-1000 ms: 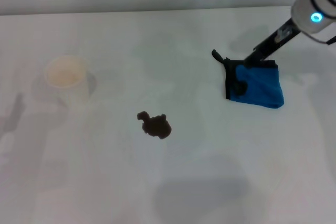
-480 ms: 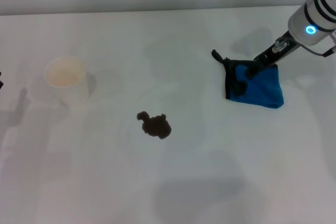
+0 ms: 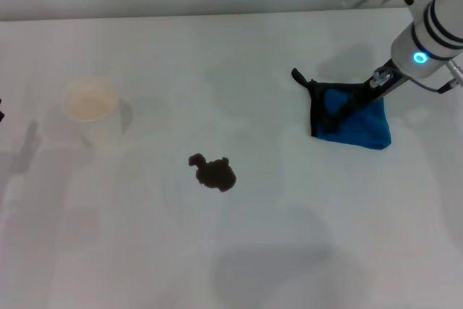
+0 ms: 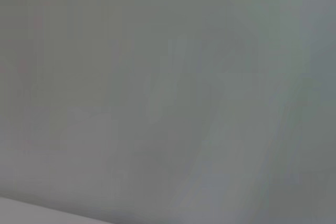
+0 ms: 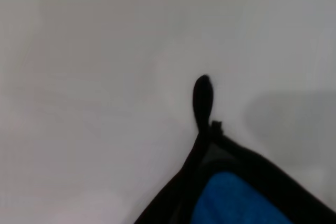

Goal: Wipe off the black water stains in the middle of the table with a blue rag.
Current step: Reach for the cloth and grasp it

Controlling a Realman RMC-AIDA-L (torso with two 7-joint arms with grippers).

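Observation:
The blue rag (image 3: 365,124) lies folded on the white table (image 3: 217,56) at the right, its black loop (image 3: 298,77) pointing back-left. My right gripper (image 3: 336,115) reaches down from the upper right, and its dark fingers lie across the rag's black-edged left part. The right wrist view shows the rag's blue corner (image 5: 236,198) and its loop (image 5: 202,98) on the table. The black water stains (image 3: 214,171) sit in the middle, well to the left of the rag and nearer me. My left gripper is out of view; only a dark sliver shows at the left edge.
A white paper cup (image 3: 90,103) stands on the left side of the table. The table's far edge (image 3: 181,17) runs along the top of the head view. The left wrist view shows only a plain grey surface.
My right arm has come lower over the rag. The rag, the stains and the cup have not moved.

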